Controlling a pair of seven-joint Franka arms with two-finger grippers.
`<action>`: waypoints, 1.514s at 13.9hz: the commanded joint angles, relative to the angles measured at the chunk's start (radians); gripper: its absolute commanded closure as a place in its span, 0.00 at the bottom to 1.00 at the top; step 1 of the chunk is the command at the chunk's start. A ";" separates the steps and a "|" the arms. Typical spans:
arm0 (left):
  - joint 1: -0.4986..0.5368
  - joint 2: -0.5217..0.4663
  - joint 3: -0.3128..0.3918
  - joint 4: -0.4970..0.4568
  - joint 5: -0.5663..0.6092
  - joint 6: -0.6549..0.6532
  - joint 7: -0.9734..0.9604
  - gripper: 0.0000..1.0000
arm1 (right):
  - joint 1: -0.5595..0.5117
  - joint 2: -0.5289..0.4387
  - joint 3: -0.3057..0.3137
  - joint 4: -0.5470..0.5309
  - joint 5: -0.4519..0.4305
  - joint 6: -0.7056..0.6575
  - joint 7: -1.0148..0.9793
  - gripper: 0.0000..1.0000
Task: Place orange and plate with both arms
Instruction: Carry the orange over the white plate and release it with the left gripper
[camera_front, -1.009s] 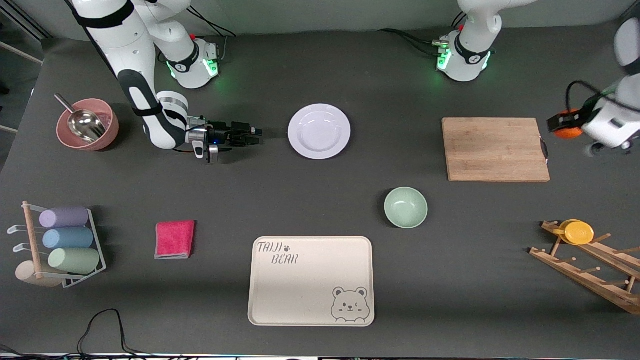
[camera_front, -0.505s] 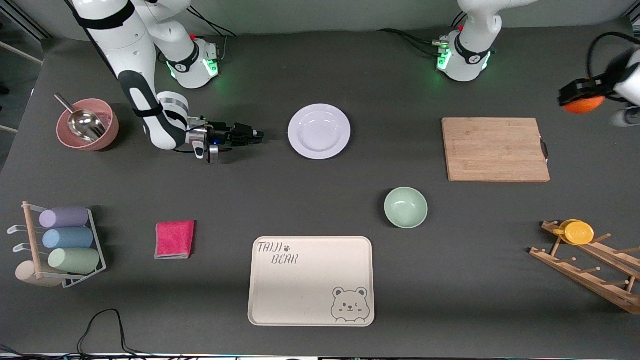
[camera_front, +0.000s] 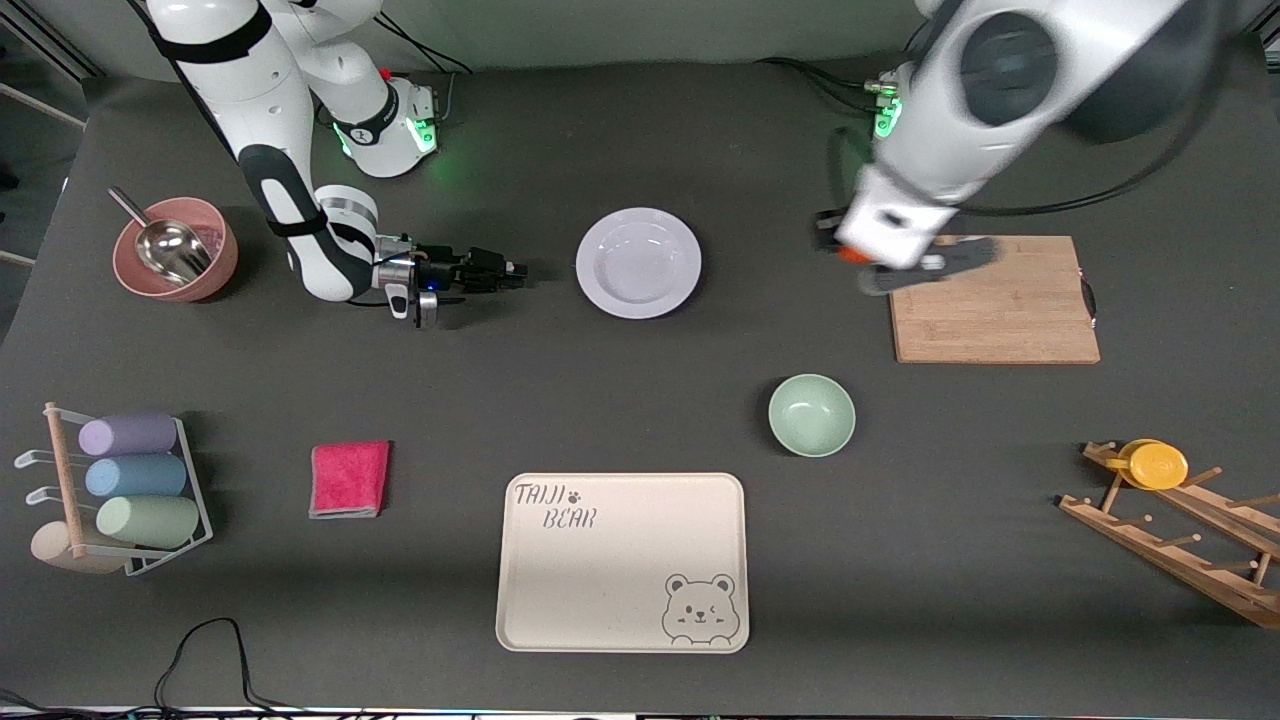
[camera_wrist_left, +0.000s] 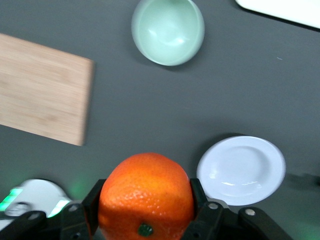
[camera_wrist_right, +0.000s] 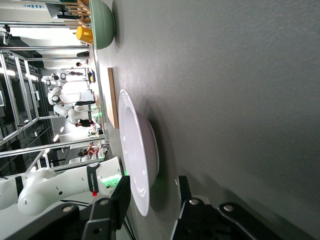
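left gripper (camera_wrist_left: 146, 220) clamps orange (camera_wrist_left: 146, 196), upper right of front frame, over table beside cutting board (camera_front: 995, 298). plate (camera_front: 638, 263) upper centre. right gripper (camera_front: 510, 268) low beside plate, fingers apart. you: carry orange level, slide right fingers squarely onto rim.
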 joint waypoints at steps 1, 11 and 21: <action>-0.174 0.167 0.013 0.073 0.012 0.117 -0.234 1.00 | 0.009 0.035 -0.004 0.020 0.027 -0.010 -0.025 0.54; -0.431 0.520 0.024 0.078 0.201 0.433 -0.470 1.00 | 0.009 0.056 -0.002 0.032 0.025 -0.013 -0.056 0.54; -0.464 0.520 0.024 -0.091 0.305 0.588 -0.530 1.00 | 0.009 0.056 0.001 0.040 0.025 -0.015 -0.119 0.54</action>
